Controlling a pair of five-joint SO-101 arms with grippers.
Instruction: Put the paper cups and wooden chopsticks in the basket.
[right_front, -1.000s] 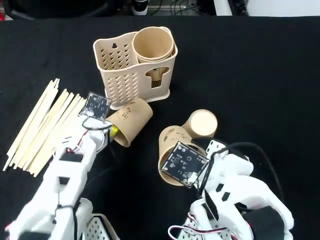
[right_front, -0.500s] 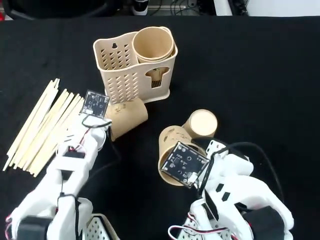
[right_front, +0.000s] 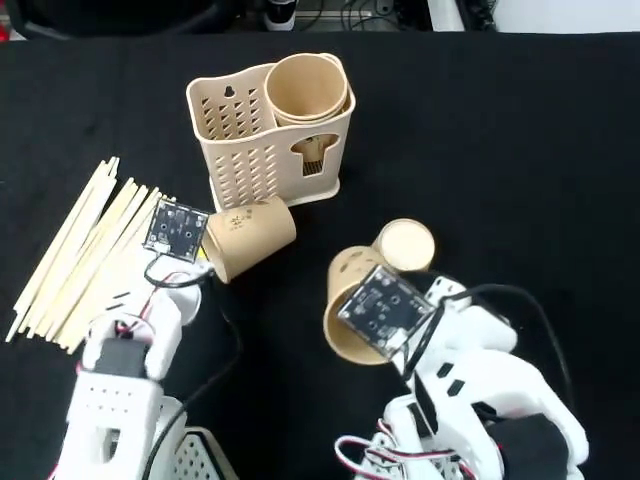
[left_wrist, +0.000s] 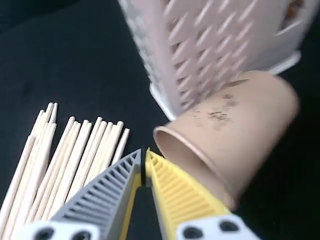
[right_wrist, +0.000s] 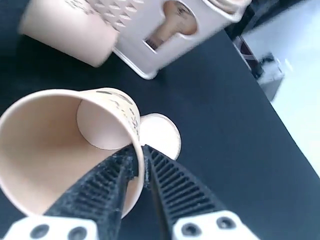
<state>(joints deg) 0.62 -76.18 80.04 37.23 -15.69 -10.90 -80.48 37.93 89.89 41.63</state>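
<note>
Four groups of task items are on the black table (right_front: 520, 150). At the far middle stands the basket (right_front: 240, 150), upright, and its right compartment holds nested paper cups (right_front: 307, 88) with their mouths up. The wooden chopsticks (right_front: 80, 245) lie in a loose fan on the table, well to the left of the basket and outside it. Just in front of the basket, close to its base, the lying cup (right_front: 252, 236) rests on its side with its mouth towards the left arm. The left gripper (left_wrist: 144, 162) is closed, its tips pressed together with nothing between them; it sits just beside the rim of the lying cup, between that rim and the nearest chopstick ends. The right gripper (right_wrist: 141, 160) is clamped on the held cup (right_front: 345, 278), one finger inside the rim and the other outside, so that the cup wall is pinched between them. The held cup is tilted, mouth towards the robot. Just behind it the third cup (right_front: 405, 244) is on the table with its base turned to the high camera; contact between these two cannot be determined.
</note>
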